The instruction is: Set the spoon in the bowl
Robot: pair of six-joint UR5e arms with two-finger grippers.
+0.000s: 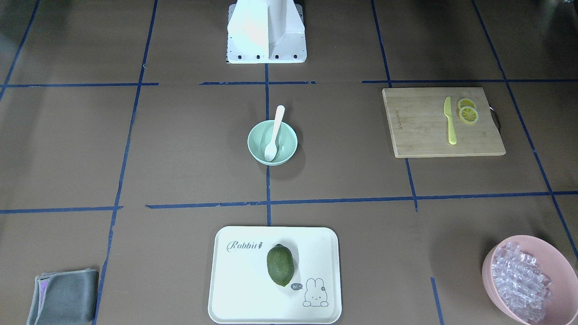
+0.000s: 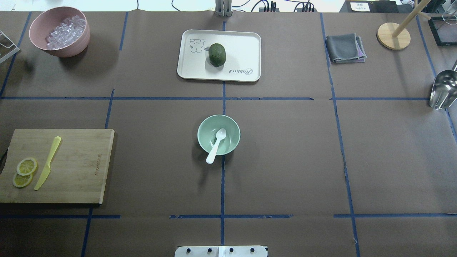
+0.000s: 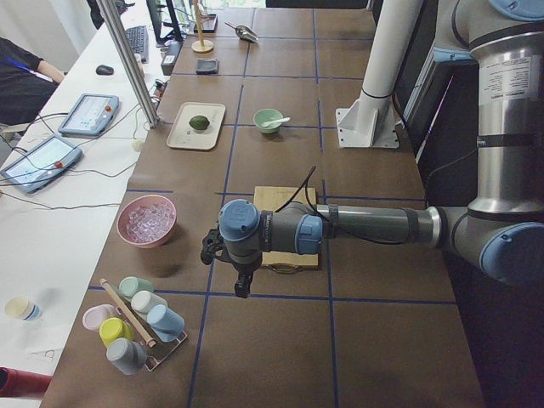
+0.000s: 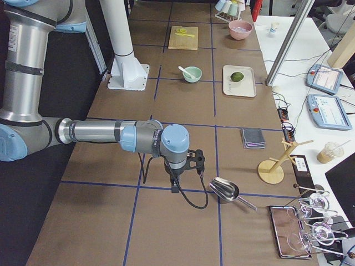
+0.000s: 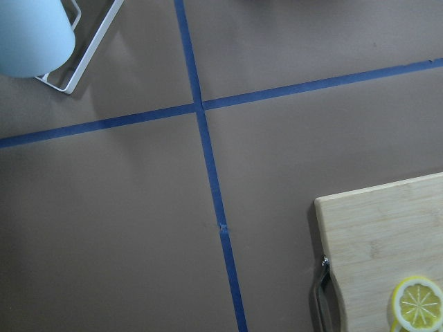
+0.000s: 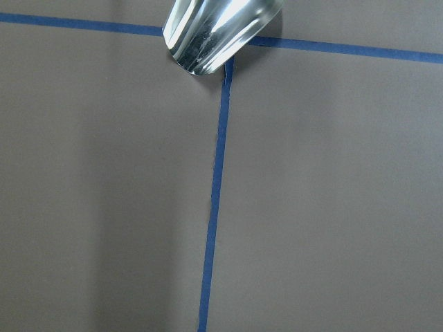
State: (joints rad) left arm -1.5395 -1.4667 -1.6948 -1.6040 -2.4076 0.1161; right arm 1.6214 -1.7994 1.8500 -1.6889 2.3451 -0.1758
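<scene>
The white spoon (image 1: 275, 132) lies in the mint-green bowl (image 1: 254, 151) at the table's middle. Its scoop rests on the bowl's inside and its handle sticks out over the rim toward the robot. In the overhead view the spoon (image 2: 216, 145) leans on the rim of the bowl (image 2: 204, 125) in the same way. Both grippers are far from the bowl. My left gripper (image 3: 231, 265) hangs beyond the cutting board's end and my right gripper (image 4: 183, 166) hangs near a metal scoop. Each shows only in a side view, so I cannot tell whether it is open or shut.
A wooden cutting board (image 2: 78, 167) holds a yellow knife (image 2: 48, 162) and lemon slices (image 2: 25, 171). A white tray (image 2: 242, 46) holds a green fruit (image 2: 217, 54). A pink bowl of clear pieces (image 2: 59, 31), a grey cloth (image 2: 344, 48) and a metal scoop (image 2: 442, 89) sit at the table's edges.
</scene>
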